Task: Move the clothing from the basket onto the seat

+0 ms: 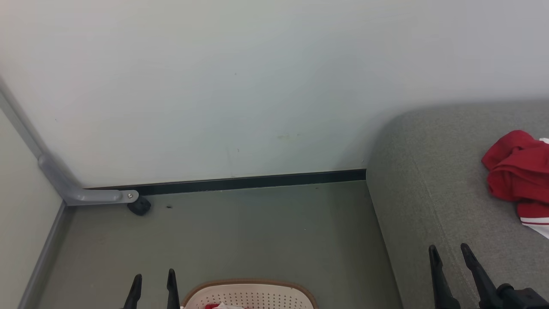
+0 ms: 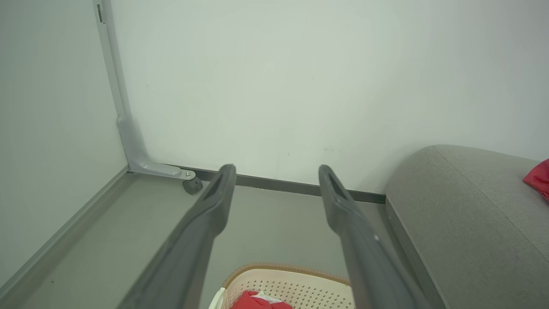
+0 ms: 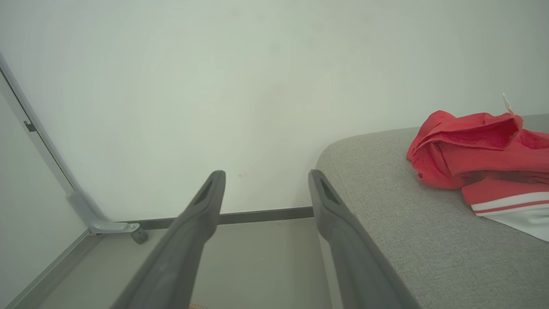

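With dark-fingered left gripper (image 1: 154,274) and right gripper (image 1: 448,247) spread and empty, the soft, light red fabric clothing (image 2: 257,301) in the cream perforated plastic basket (image 2: 300,288), seemingly bunched and best pinched at a fold, shows plainer from the left wrist, while the right wrist shows a striped-hem red garment (image 3: 463,154) on the grey woven seat (image 3: 407,240).

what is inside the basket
Bunched red fabric clothing lies inside the cream perforated plastic basket. Most of the inside is out of frame, so more cannot be told.
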Robot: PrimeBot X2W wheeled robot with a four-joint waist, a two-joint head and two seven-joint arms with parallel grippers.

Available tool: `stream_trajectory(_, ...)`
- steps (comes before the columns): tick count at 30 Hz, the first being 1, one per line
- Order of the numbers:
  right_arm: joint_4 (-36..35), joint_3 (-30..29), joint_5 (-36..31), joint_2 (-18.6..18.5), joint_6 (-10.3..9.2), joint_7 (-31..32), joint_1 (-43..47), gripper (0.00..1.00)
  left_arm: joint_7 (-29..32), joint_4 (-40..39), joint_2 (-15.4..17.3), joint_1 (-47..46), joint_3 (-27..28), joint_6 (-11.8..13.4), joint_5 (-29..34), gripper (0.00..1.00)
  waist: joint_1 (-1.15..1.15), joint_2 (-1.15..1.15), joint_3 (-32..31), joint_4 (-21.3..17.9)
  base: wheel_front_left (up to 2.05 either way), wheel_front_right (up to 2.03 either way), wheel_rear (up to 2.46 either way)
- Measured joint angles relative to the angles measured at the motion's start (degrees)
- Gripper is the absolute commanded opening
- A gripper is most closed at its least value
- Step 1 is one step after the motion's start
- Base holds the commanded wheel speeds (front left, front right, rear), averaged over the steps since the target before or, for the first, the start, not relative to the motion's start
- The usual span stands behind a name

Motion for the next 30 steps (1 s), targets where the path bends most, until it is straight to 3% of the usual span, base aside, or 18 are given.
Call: stream_trajectory(30, -7.2, -0.4, -3.8, -4.4, -0.98, 3.5, -1.5, 1.00, 1.8, 3.8, -1.4, -3.7, -2.1, 0.0, 2.6, 1.00, 0.00, 0.00, 7.6, -0.2, 0.00, 0.00, 0.00)
